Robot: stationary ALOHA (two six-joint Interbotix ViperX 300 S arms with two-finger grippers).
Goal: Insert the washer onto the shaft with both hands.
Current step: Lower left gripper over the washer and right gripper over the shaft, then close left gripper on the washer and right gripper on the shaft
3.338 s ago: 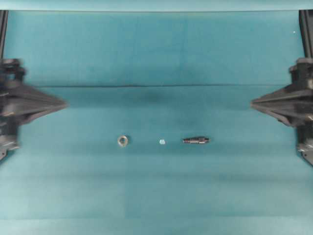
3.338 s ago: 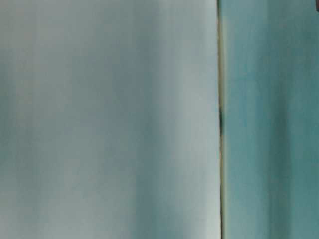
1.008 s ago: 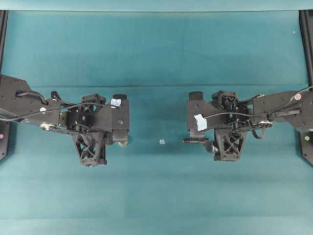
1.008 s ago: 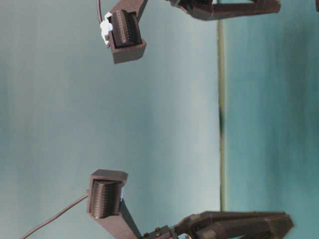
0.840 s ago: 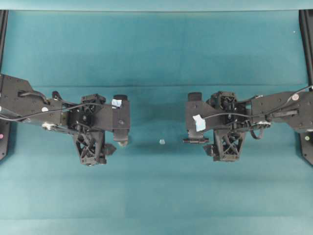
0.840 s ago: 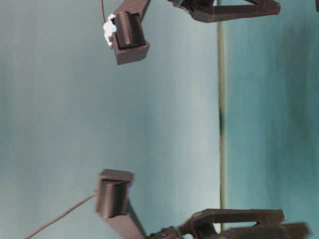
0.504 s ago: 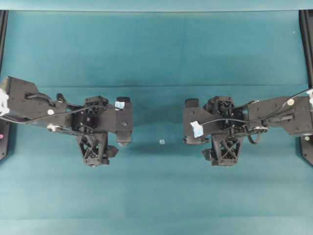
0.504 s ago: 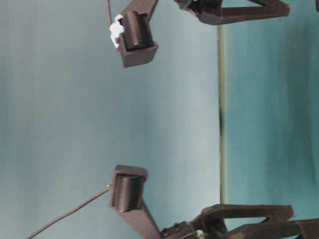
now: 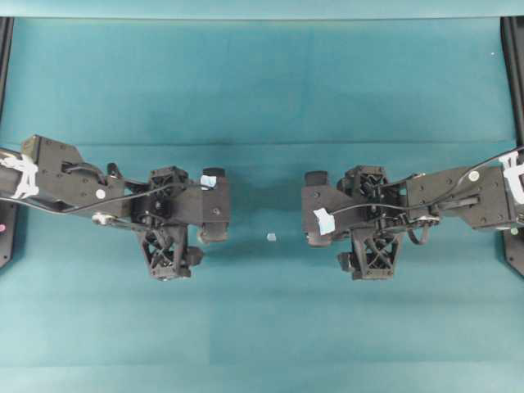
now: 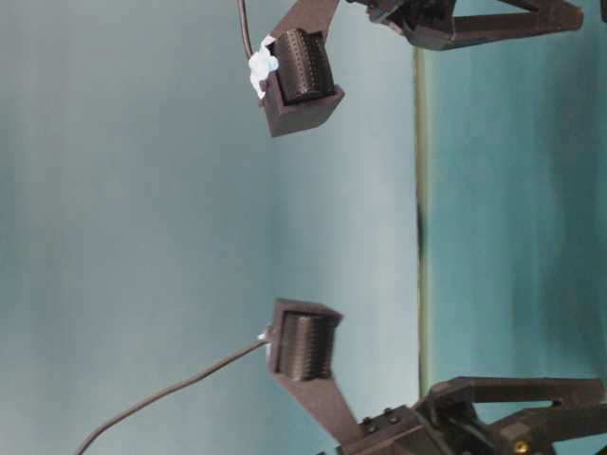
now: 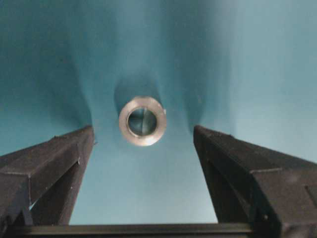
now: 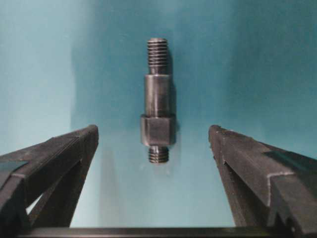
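The washer (image 11: 142, 120), a small silvery ring, lies flat on the teal cloth. It sits between and just ahead of the fingertips of my open left gripper (image 11: 143, 136), and nothing touches it. The shaft (image 12: 157, 99), a dark stepped rod threaded at both ends, lies on the cloth pointing away. Its near end lies between the fingertips of my open right gripper (image 12: 153, 136), untouched. In the overhead view the left gripper (image 9: 211, 232) and right gripper (image 9: 315, 236) hang over the two parts and hide them.
A tiny pale square bit (image 9: 271, 237) lies on the cloth midway between the two grippers. Black frame rails stand at the far left (image 9: 5, 49) and far right (image 9: 514, 49) edges. The table-level view shows only ribbed black arm parts (image 10: 302, 71).
Both arms have come in from the table's sides and now stand over the parts. Over the last second each gripper has shifted a little toward the middle and lowered.
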